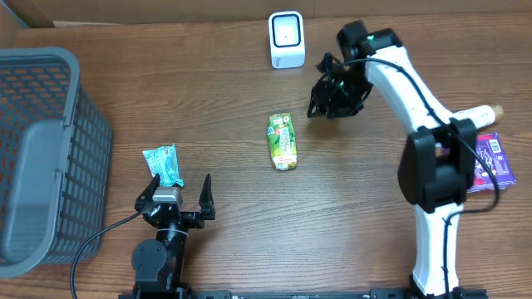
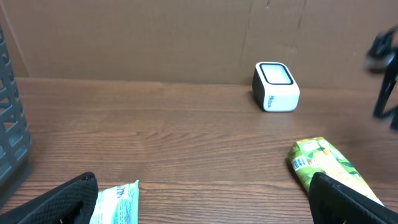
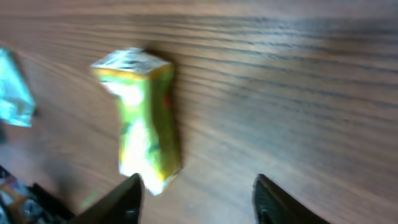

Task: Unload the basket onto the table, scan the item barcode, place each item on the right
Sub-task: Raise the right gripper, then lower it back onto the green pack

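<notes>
Lying flat mid-table, the green snack pouch (image 1: 283, 141) sits short of the white barcode scanner (image 1: 287, 40), untouched. The right gripper (image 3: 199, 199) hovers nearby, jaws apart and empty; the left gripper (image 1: 176, 193) rests wide open. The pouch looks light, soft, crinkly, probably slippery; pinching across its narrow middle seems safest.

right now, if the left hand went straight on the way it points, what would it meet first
Probably the brown wall behind the table, beyond and above the teal packet lying just ahead of the left hand on its left finger's side; depth is uncertain.
</notes>
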Available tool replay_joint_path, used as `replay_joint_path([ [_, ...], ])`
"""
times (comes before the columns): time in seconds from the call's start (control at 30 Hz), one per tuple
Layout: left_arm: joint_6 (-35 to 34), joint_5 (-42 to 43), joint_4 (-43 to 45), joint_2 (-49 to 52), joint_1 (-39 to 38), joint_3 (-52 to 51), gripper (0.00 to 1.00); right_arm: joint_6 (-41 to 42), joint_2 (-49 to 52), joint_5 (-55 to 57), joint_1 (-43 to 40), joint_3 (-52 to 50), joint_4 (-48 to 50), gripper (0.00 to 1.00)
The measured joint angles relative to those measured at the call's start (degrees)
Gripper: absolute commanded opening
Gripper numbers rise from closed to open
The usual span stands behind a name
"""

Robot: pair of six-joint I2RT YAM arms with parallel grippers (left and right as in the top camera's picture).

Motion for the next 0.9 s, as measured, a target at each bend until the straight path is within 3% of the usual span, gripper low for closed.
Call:
replay_joint_path([
  [0.2, 0.0, 0.0, 0.0, 0.0, 0.0, 0.0, 0.99, 2.6, -12.0, 3.2, 2.7, 0.0, 0.5, 0.62],
  [0.43, 0.0, 0.0, 0.0, 0.0, 0.0, 0.0, 1.00, 7.6, -14.2, 6.1, 5.5, -4.4, 2.0, 0.68],
  [0.57, 0.0, 0.0, 0.0, 0.0, 0.0, 0.0, 0.99, 11.6, -13.7, 6.9, 6.4, -12.6, 6.6, 0.75],
  [0.7, 0.0, 0.0, 0.0, 0.0, 0.0, 0.0, 1.00, 13.4, -13.4, 7.4, 7.8, -20.7, 15.1, 0.89],
  [0.9, 0.0, 0.0, 0.0, 0.0, 0.0, 0.0, 1.00, 14.8, -13.2, 7.4, 9.6, -26.3, 26.3, 0.88],
])
